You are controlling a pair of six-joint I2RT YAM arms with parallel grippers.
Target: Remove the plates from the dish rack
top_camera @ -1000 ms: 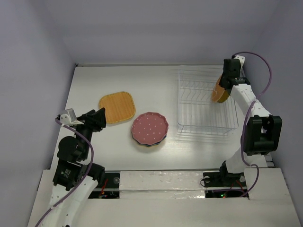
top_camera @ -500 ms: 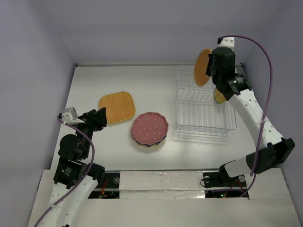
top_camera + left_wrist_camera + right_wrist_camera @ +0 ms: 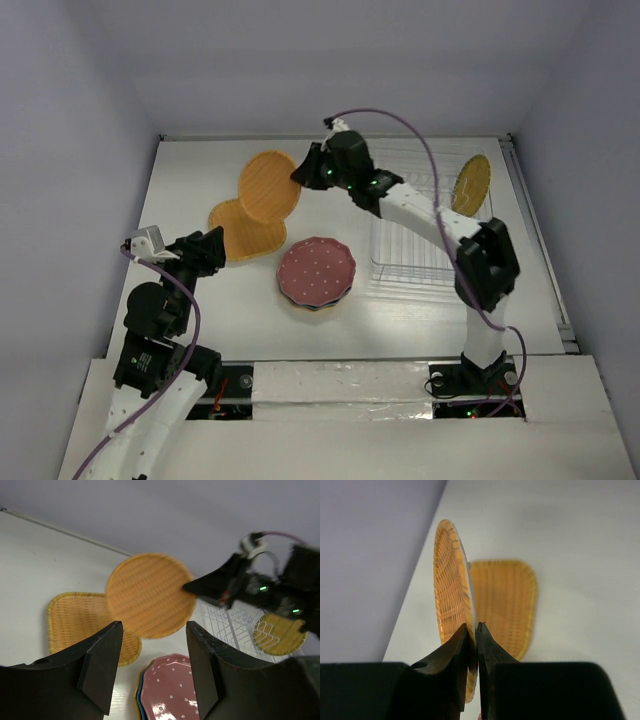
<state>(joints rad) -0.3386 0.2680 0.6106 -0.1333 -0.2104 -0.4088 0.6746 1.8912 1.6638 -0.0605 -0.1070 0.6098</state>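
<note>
My right gripper (image 3: 302,172) is shut on the rim of a round orange woven plate (image 3: 268,186), held up on edge in the air above the table's back left. The right wrist view shows its fingers (image 3: 472,628) pinching that plate (image 3: 449,587). Below it an orange rounded-square plate (image 3: 238,238) lies flat on the table. A pink dotted plate (image 3: 316,272) tops a small stack at the centre. The dish rack (image 3: 410,250) stands at the right, with one orange plate (image 3: 471,185) upright at its far end. My left gripper (image 3: 205,250) hangs open and empty near the square plate.
Pale walls close in the table at the back and on both sides. The right arm stretches across the rack's back left corner. In the left wrist view the rack (image 3: 240,625) and the pink plate stack (image 3: 172,690) lie ahead of the open fingers.
The right arm has lifted an orange plate out of the rack and swung it left across the table to above the square plate. The left arm has not moved.
</note>
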